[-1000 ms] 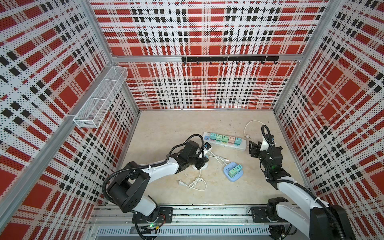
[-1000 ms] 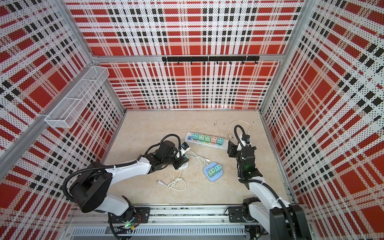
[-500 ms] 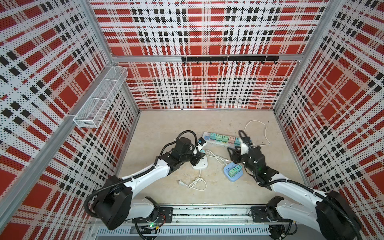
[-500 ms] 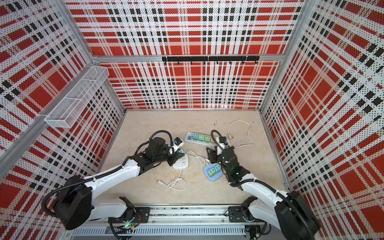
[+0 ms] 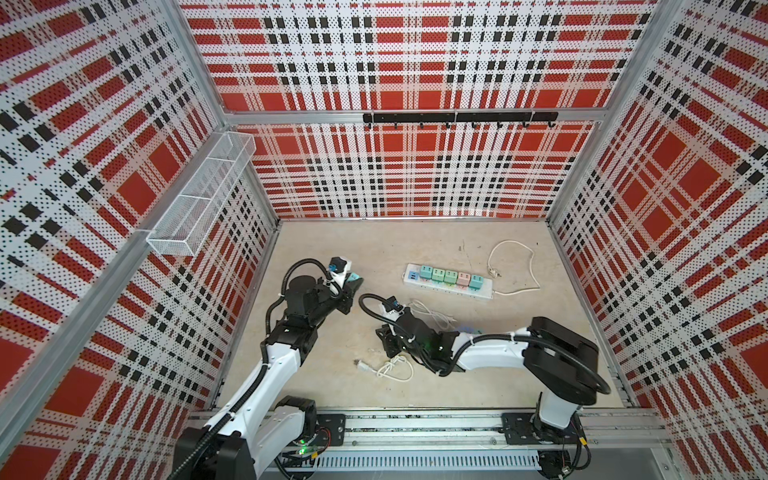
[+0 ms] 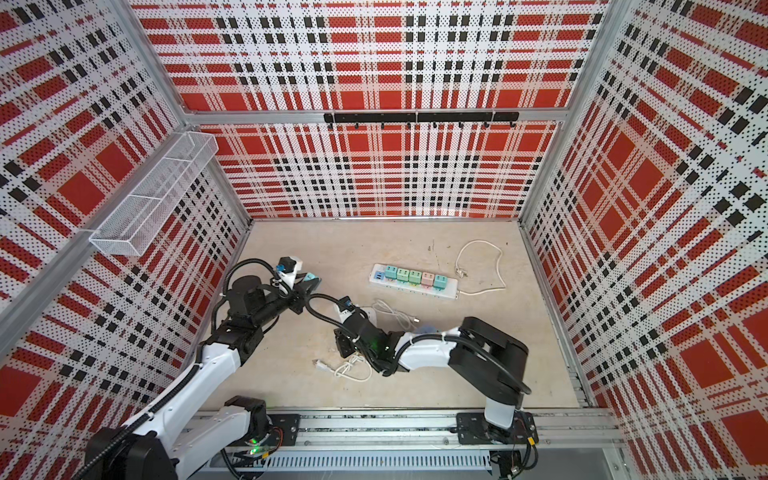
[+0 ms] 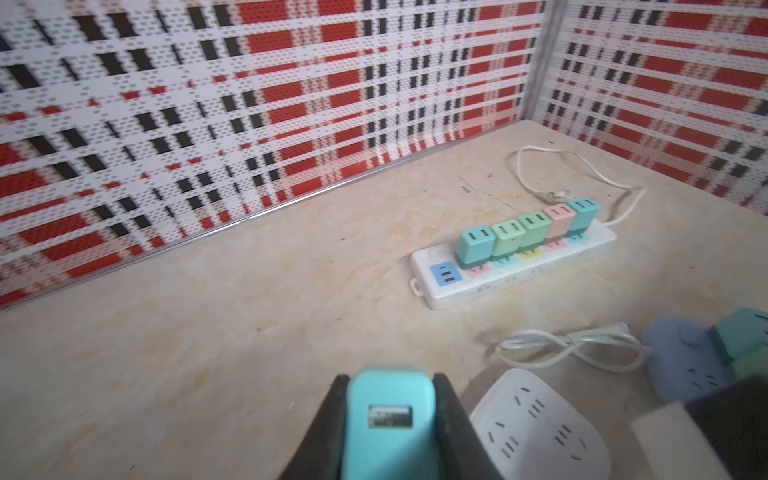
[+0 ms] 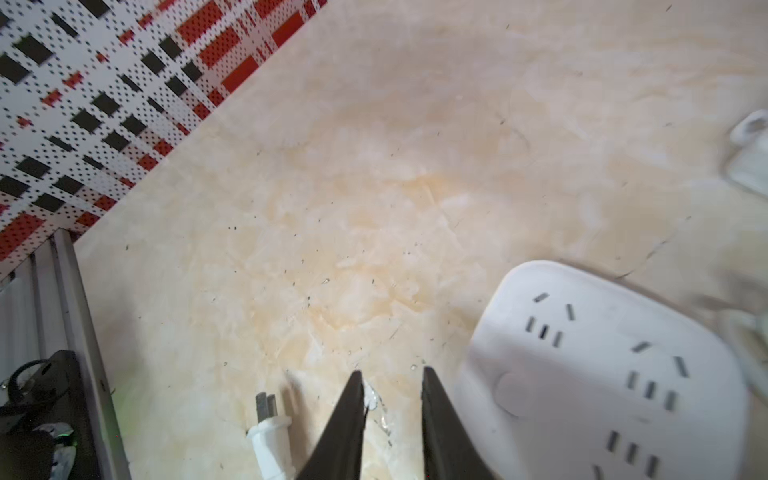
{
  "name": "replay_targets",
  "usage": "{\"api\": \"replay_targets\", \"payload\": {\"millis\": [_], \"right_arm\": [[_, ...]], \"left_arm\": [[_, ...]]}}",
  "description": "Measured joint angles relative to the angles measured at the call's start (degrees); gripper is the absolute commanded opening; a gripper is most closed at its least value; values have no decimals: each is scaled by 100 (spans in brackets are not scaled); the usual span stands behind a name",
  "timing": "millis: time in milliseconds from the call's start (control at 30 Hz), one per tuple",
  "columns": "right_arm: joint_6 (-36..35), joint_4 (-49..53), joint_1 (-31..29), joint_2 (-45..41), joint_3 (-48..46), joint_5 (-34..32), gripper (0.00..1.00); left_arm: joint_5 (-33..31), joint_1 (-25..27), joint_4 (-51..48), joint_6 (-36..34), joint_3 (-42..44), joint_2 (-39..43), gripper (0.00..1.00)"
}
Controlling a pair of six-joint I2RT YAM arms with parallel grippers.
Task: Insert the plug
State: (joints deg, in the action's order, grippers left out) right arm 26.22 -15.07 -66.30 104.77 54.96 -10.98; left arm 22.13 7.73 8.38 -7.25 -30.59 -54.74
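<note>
My left tool clamps the turquoise plastic charger plug, my right tool partly open and empty beside the white square socket block, which could skid unbraced.

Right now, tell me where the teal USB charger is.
The teal USB charger is clamped in the left gripper, left of centre in both top views, with the white square socket block closest on the table.
</note>
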Motion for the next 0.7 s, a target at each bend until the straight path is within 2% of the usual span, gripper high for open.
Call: {"api": "replay_targets", "payload": {"millis": [167,367,467,700], "right_arm": [[76,391,-157,321,149,105,22],[201,852,-160,164,-175,-7,23],[216,1126,-142,-111,-382,-129,26],[205,1362,101,-745,-975,-201,29]], "left_arm": [[74,-31,114,116,50,61,0],[166,111,155,90,50,50,0],[195,321,140,-50,26,50,0],[205,1158,-201,-802,-238,-28,0]]}}
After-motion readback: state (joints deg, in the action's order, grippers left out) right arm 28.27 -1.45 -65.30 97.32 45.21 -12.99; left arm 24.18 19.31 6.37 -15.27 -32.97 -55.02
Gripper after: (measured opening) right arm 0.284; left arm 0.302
